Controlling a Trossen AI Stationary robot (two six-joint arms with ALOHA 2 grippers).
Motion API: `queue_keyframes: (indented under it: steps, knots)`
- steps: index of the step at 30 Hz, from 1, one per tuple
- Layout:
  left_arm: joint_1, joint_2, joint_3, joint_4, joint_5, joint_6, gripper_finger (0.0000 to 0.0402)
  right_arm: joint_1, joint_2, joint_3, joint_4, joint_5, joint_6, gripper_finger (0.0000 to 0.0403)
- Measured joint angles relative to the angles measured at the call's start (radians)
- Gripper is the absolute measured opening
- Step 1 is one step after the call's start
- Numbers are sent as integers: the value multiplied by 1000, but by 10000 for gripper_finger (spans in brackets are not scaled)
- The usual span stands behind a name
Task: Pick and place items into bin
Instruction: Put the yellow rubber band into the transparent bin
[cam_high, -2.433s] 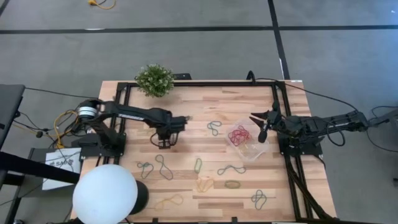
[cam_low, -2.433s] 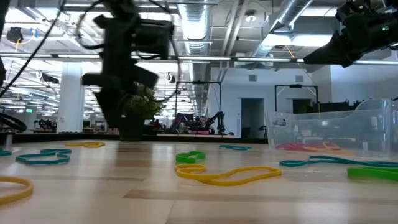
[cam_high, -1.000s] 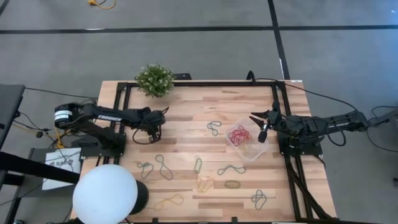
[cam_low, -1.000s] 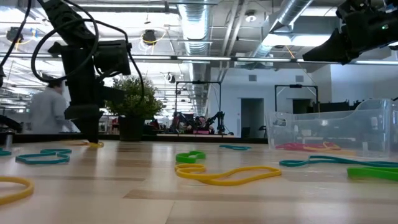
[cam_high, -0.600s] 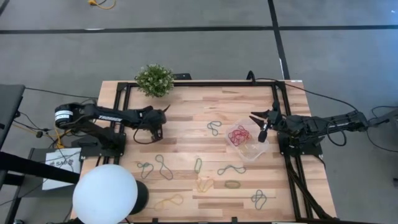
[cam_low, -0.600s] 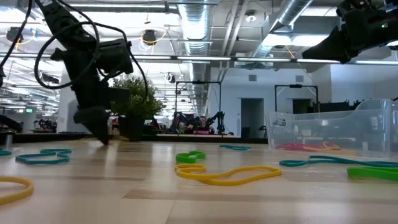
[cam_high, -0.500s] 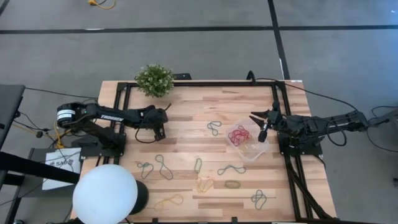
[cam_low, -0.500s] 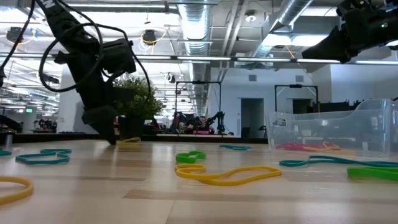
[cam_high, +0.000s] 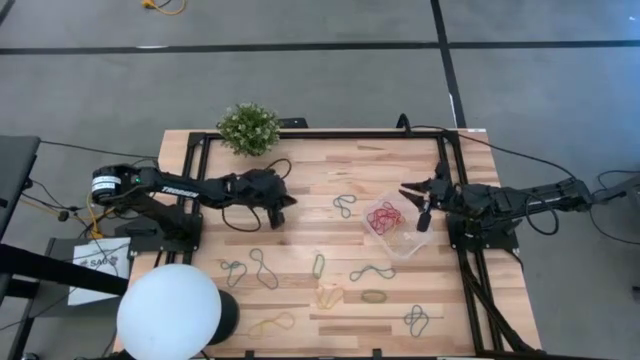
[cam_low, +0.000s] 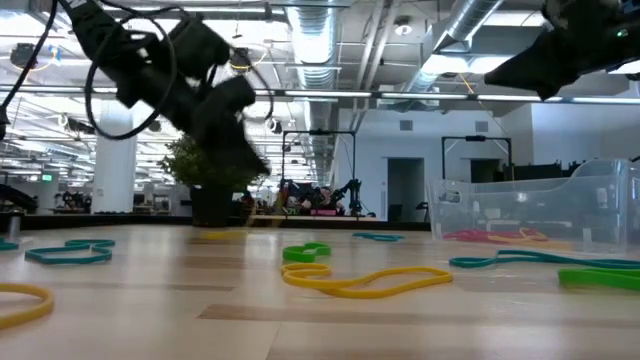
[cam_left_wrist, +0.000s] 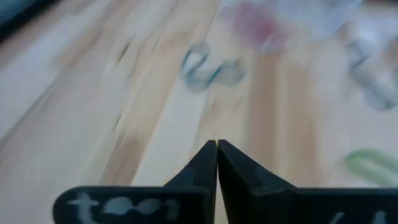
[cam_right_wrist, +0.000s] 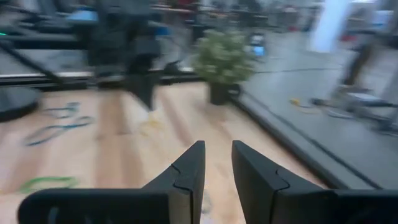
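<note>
Low view, closest to the lens: a yellow band (cam_low: 365, 282) sprawls across the lower middle of the frame, a small green band (cam_low: 306, 252) just behind it, teal loops (cam_low: 70, 254) off to the lower left. Right side, the clear bin (cam_low: 535, 208) sits on the wooden table (cam_low: 300, 320), with red bands (cam_high: 384, 218) piled inside it; from above the bin shows right of centre, near the table's right rail.

My left gripper (cam_left_wrist: 217, 148) has its fingers pressed together, tips touching, and a yellow band hangs from them. In the high view it sits left of centre (cam_high: 283, 199), arm stretched out from the left edge, with a blue-green band (cam_high: 344, 207) lying between it and the bin. In the low view this arm hangs tilted in the upper left, above the table.

My right gripper (cam_right_wrist: 216, 163) shows a narrow gap between its fingers, empty. From above it hovers at the bin's right edge (cam_high: 418, 205).

Far back, the potted plant (cam_high: 248, 128) stands at the table's upper left corner
</note>
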Motion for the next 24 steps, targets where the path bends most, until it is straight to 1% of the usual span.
queue_keyframes:
  steps: [3, 6, 10, 13, 16, 19, 22, 24]
  knots:
    - [-18, -1, 54, 14, 30, 5, 0, 0, 50, 0, 66, -67, -22, 76]
    - [-39, -1, 121, -13, 33, 13, 0, 0, 135, 0, 143, -82, -54, 86]
    - [-74, -2, 208, -35, 33, 48, 0, 0, 303, 0, 278, -83, -101, 117]
    - [-99, -3, 270, -116, 32, 88, 0, 0, 435, 0, 421, -75, -157, 149]
    - [-119, -3, 304, -256, -10, 54, 0, 0, 531, 0, 519, -42, -217, 180]
    - [-135, 4, 303, -349, -75, 39, 3, 0, 585, 0, 557, -29, -256, 203]
    - [-149, 37, 303, -408, -136, 38, 20, 0, 611, 4, 579, -28, -271, 216]
    - [-150, 79, 304, -398, -136, 18, 38, 0, 617, 22, 580, -28, -271, 220]
